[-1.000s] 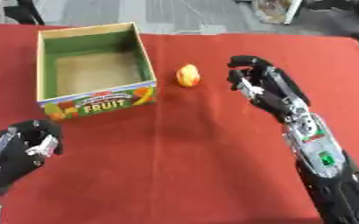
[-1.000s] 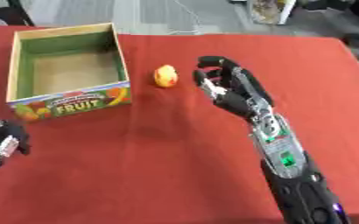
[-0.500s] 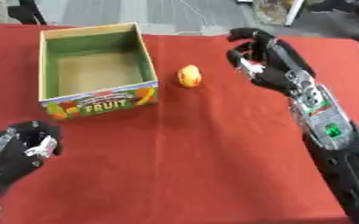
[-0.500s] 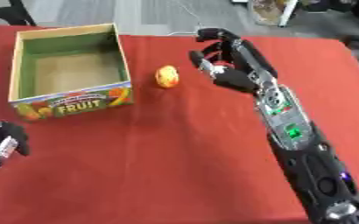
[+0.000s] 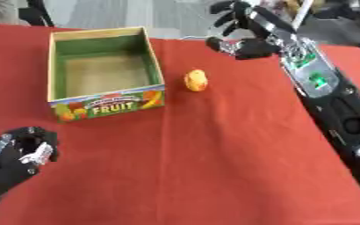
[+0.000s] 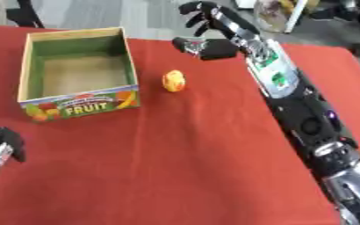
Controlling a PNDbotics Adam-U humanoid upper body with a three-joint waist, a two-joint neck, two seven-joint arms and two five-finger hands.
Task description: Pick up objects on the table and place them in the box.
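A small yellow-orange fruit (image 5: 196, 80) lies on the red table (image 5: 214, 154), just right of the open cardboard box (image 5: 105, 105) printed FRUIT. The box's inside shows only its bare brown floor. My right hand (image 5: 244, 30) hovers at the table's far edge, up and to the right of the fruit, fingers spread and open, holding nothing. My left hand (image 5: 22, 151) rests at the lower left, fingers curled, holding nothing.
My right arm (image 5: 333, 101) stretches along the table's right side. Grey floor and dark furniture legs lie beyond the far edge.
My right hand has moved away from the fruit, up toward the far edge of the table. The view has also shifted. The fruit, box and left hand stay put.
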